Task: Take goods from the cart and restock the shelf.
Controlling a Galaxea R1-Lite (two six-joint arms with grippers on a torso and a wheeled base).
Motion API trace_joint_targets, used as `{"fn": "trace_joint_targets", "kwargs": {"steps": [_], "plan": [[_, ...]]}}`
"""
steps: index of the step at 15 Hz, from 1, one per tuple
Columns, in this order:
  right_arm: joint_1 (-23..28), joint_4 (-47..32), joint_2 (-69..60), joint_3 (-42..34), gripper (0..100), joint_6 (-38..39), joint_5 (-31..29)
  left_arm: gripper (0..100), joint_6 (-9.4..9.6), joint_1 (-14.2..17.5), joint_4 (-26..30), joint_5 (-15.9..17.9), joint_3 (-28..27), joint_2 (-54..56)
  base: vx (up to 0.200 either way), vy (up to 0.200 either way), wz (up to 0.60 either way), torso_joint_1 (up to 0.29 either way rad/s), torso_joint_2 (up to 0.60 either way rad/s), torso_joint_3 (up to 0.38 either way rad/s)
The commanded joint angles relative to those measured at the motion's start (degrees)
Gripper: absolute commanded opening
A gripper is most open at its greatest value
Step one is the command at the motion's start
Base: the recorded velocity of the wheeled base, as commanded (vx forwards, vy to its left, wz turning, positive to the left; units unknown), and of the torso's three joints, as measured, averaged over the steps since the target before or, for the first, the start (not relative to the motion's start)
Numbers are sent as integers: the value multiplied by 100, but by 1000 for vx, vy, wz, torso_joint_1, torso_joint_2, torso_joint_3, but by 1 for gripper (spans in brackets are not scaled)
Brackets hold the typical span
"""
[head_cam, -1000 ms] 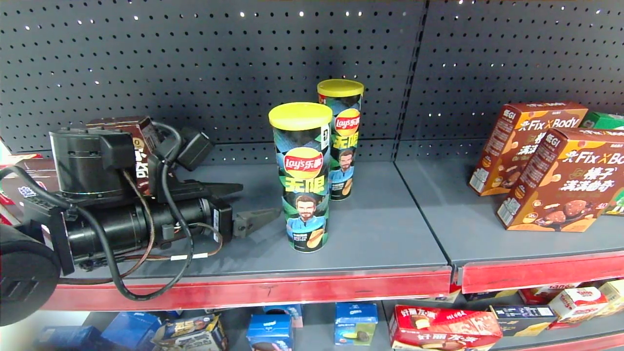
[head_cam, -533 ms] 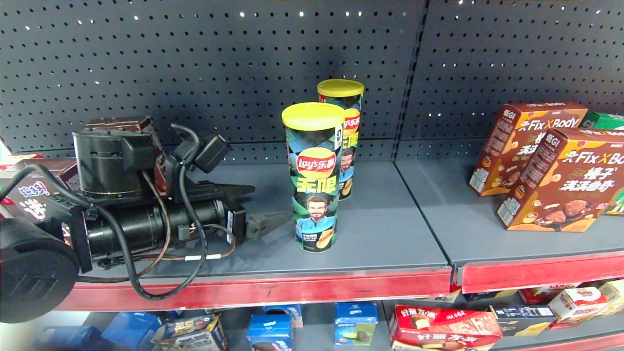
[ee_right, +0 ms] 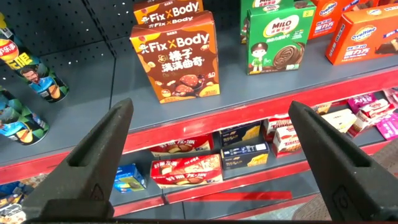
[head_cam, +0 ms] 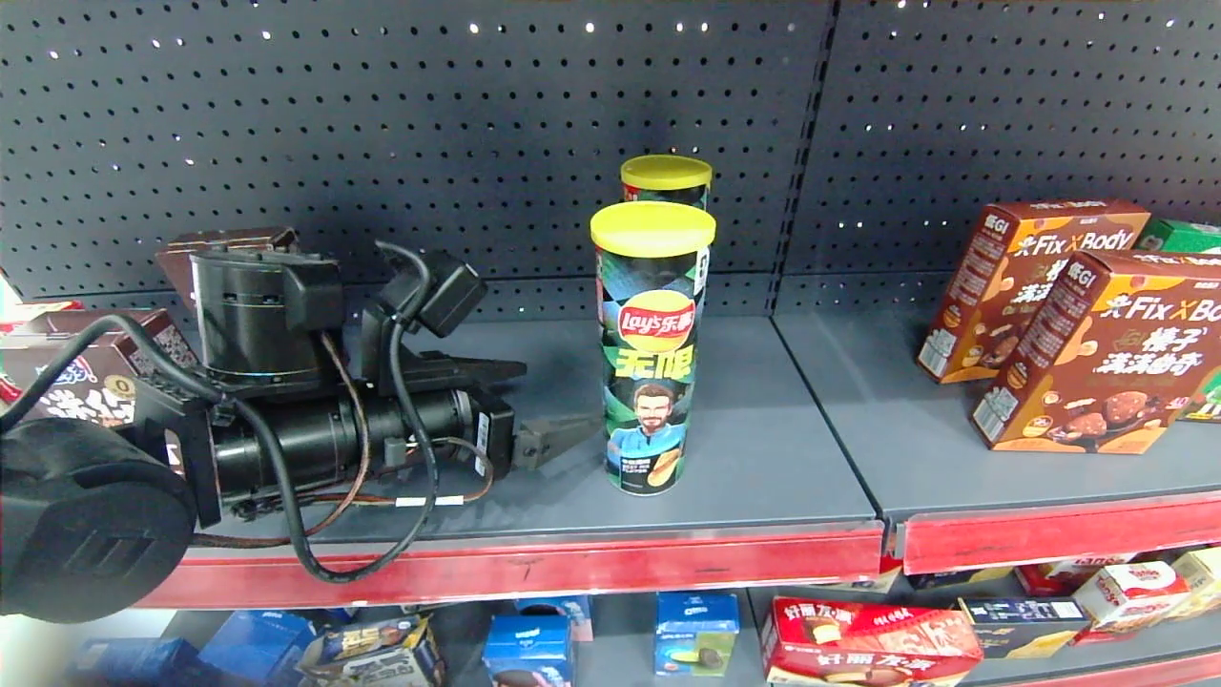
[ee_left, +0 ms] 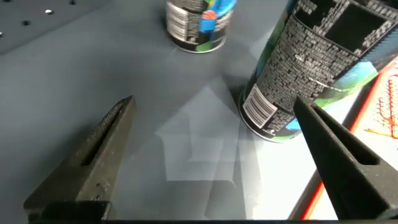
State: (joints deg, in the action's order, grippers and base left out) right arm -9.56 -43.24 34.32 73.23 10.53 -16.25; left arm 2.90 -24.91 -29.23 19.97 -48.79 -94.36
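Two tall chip cans with yellow lids stand on the grey shelf (head_cam: 763,448). The front can (head_cam: 651,353) (ee_left: 311,62) is near the shelf's front edge, and the back can (head_cam: 665,176) (ee_left: 199,25) stands right behind it. My left gripper (head_cam: 558,396) (ee_left: 214,106) lies low over the shelf to the left of the front can, open, holding nothing. Its near finger (ee_left: 329,149) sits at the base of the front can. My right gripper (ee_right: 210,112) is open and empty, out in front of the shelves.
Brown and orange biscuit boxes (head_cam: 1087,334) (ee_right: 177,56) stand on the right shelf bay, with a green box (ee_right: 277,40) beside them. Dark boxes (head_cam: 57,382) sit behind my left arm. Small packs (head_cam: 858,639) line the lower shelf. A pegboard wall (head_cam: 382,143) backs the shelf.
My left gripper has slid to the right along the shelf. The front can has moved right with it and now stands in line with the back can.
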Motion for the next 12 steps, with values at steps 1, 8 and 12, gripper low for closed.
{"fn": "trace_joint_targets", "kwargs": {"steps": [1, 8, 12], "plan": [[7, 0, 14, -2, 100, 1, -1, 100, 0, -32, -3, -2, -8, -30, 0, 0, 0, 0, 0, 0], [77, -97, -4, -2, 100, 1, 8, 100, 0, -173, -3, -54, -149, -180, 0, 0, 0, 0, 0, 0], [77, -106, -57, -28, 100, 1, 8, 100, -9, -278, -65, -116, -210, -285, 0, 0, 0, 0, 0, 0]]}}
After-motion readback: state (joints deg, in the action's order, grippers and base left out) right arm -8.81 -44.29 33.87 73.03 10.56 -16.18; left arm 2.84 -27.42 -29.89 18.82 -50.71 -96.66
